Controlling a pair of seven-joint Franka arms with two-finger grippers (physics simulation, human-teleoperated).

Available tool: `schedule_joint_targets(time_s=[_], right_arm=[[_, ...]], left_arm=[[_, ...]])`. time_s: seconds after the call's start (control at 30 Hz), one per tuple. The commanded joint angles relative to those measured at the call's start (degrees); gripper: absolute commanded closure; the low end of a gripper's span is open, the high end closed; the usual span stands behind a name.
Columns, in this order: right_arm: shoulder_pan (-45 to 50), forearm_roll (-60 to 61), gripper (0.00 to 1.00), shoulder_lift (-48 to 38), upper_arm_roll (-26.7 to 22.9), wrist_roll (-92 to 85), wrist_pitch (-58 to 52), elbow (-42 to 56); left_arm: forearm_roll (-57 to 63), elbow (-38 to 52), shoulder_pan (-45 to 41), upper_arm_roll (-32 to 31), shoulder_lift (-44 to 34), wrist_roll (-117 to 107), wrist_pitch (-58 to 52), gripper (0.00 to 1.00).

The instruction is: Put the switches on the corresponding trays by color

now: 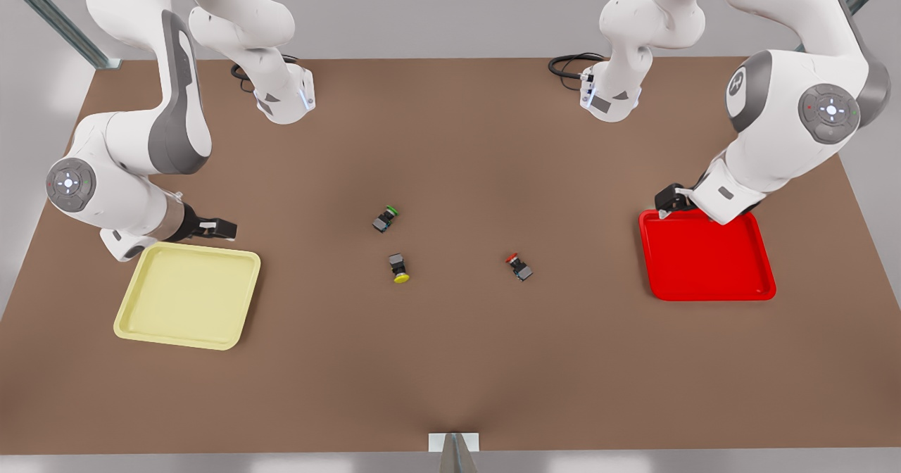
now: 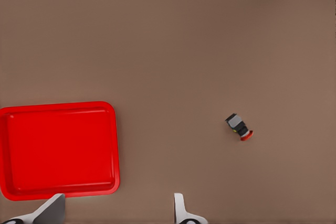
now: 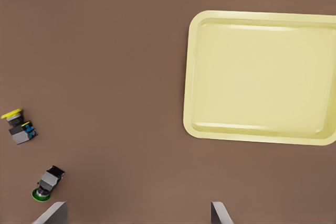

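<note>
Switches (image 1: 519, 267) loose mid-table | left claw (image 1: 670, 199) wide by red tray (image 1: 706, 256) | right claw (image 1: 215, 228) wide

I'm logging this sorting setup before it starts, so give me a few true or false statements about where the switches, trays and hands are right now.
1. The red switch lies in the red tray. False: it lies on the table, apart from that tray.
2. Both trays hold nothing. True: the yellow tray too.
3. The left hand hovers by the red tray's far edge, open. True.
4. The right hand grips the yellow switch. False: it is open beside the yellow tray.
5. A green switch lies near the yellow one. True.
</note>
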Motion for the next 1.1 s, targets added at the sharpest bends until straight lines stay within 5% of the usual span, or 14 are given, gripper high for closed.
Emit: schedule_joint_targets(time_s=[0.0,0.07,0.13,0.27,0.3,0.47,1.07], right_arm=[[0.00,0.00,0.00,0.00,0.00,0.00,0.00,0.00],[0.00,0.00,0.00,0.00,0.00,0.00,0.09,0.00],[0.43,0.09,0.00,0.61,0.97,0.00,0.00,1.85],[0.70,-0.35,0.00,0.44,13.70,0.79,10.80,-4.30],[0.79,-2.46,0.00,1.14,16.87,1.40,13.53,-5.71],[11.16,-6.85,0.00,14.14,17.31,13.09,22.05,-2.02],[17.14,-17.14,0.00,29.79,16.79,20.66,33.31,1.14]], left_arm=[[-0.01,-0.04,0.03,0.00,0.00,0.00,-0.05,0.00],[0.08,-0.30,-0.06,-0.52,1.58,0.26,-3.65,0.00],[3.33,5.23,-10.86,-1.93,13.35,-23.80,-2.25,0.00],[1.14,6.65,-22.47,-2.37,26.19,-59.06,17.35,0.00],[-1.32,3.66,-22.21,-2.37,25.93,-58.98,20.77,0.00],[-3.52,-14.80,-19.84,-2.20,23.46,-58.71,39.06,0.00],[-4.14,-20.69,-18.34,-2.28,28.65,-57.92,48.82,0.00]])
